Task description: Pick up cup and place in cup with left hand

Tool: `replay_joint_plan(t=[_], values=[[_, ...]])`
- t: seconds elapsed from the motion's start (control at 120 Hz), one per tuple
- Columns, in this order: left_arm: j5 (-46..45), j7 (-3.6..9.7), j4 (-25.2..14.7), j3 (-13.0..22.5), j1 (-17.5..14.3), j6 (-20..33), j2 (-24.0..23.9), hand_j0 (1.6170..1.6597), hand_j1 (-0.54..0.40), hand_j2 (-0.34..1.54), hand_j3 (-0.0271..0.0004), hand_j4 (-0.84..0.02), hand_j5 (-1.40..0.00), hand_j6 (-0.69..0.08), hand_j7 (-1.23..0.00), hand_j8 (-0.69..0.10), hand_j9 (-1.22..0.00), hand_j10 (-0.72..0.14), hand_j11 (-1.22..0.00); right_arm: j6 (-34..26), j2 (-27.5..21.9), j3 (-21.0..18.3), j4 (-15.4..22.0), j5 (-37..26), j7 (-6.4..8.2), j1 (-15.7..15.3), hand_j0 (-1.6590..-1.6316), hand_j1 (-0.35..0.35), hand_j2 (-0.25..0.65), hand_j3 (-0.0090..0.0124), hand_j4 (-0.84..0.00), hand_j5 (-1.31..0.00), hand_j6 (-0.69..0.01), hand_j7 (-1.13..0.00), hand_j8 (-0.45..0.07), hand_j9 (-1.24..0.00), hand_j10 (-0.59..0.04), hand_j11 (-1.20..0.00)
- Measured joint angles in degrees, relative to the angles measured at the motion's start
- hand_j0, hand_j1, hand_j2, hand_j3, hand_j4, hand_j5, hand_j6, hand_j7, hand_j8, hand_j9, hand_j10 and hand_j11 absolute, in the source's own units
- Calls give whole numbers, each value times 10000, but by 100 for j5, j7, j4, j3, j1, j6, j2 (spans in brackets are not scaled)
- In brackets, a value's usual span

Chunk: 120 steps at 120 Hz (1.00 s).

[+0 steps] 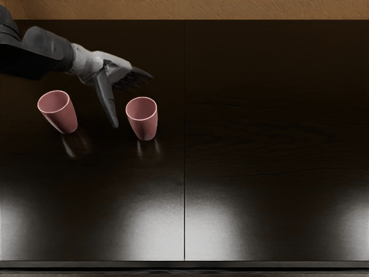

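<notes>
My left hand point(128, 99) reaches in from the upper left over the dark table, its thumb extended down between two pink cups and its other fingers stretched toward the right. The fingers are spread and hold nothing. One pink cup point(144, 120) stands upright just below and right of the hand, with a gap between it and the thumb. The other pink cup point(60, 113) stands upright farther left, below the forearm. Both cups have their open rims facing up.
The dark tabletop point(259, 138) has a thin seam down its middle and bright light reflections toward the front edge. A brown wood-like surface point(230, 9) lies beyond the table's far edge.
</notes>
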Motion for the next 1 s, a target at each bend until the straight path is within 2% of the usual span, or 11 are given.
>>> replay_joint_plan(t=[0.142, 0.217, 0.3, 0.375, 0.467, 0.633, 0.733, 0.883, 1.0], values=[[1589, 0, -381, 41, 74, 632, -653, 16581, 3491, -3, 0, -15, -2, -19, -1, -17, 0, -11, 0, 0, 0, 0, 0, 1, 0, 0, -16581, -3161, -55, 0, -276, -358, -277, -358, -277, -358, -276, -358], [2077, 0, -430, 113, 74, 1045, -729, 16581, 3491, -1, 0, -17, -2, -22, -1, -19, 0, -12, 0, 0, 0, 0, -1, 1, 0, 0, -16581, -3161, -55, 0, -276, -358, -277, -358, -277, -358, -276, -358], [2403, 0, -344, 360, 55, 1479, -921, 16581, 3491, 1, 0, -18, -2, -24, -1, -21, -1, -14, 0, 0, 0, 0, -2, 1, 0, 0, -16581, -3161, -55, 0, -276, -358, -277, -358, -277, -358, -276, -358], [2546, 0, -261, 534, 128, 1675, -933, 16581, 3491, 3, 0, -18, -3, -24, -2, -22, -1, -14, 0, 0, 0, 0, -1, 1, 0, 0, -16581, -3161, -55, 0, -276, -358, -277, -358, -277, -358, -276, -358], [2625, 0, -231, 686, 409, 1777, -1081, 16581, 3491, 7, 0, -20, -3, -28, -2, -25, -1, -17, 0, 0, 0, 0, -2, 0, -1, 0, -16581, -3160, -55, 0, -277, -358, -277, -358, -276, -358, -276, -358], [2679, 0, -225, 799, 290, 2054, -1146, 16581, 3491, 9, 0, -23, -4, -31, -2, -28, -1, -19, 0, 0, 0, 0, 0, 0, 0, 0, -16581, -3160, -55, 0, -277, -358, -277, -358, -276, -358, -276, -358], [2688, 0, -259, 816, 387, 2139, -1100, 16581, 3492, 9, 0, -22, -3, -30, -2, -27, -1, -18, 0, 0, 0, 0, 1, 0, 0, 0, -16581, -3161, -55, 0, -277, -358, -277, -358, -277, -358, -276, -358], [2680, 0, -870, 786, 469, 2315, -714, 16581, 3491, 11, 0, -23, -4, -32, -2, -29, -1, -19, -1, 0, 0, 0, 0, 0, 0, 0, -16581, -3160, -55, 0, -277, -358, -277, -358, -276, -358, -276, -358], [2671, 0, -1211, 774, 479, 2447, -671, 16581, 3491, 12, 0, -23, -4, -32, -2, -29, -1, -19, -1, 1, 0, 0, 0, 0, 0, 0, -16581, -3160, -55, 0, -277, -358, -277, -358, -276, -358, -275, -358]])
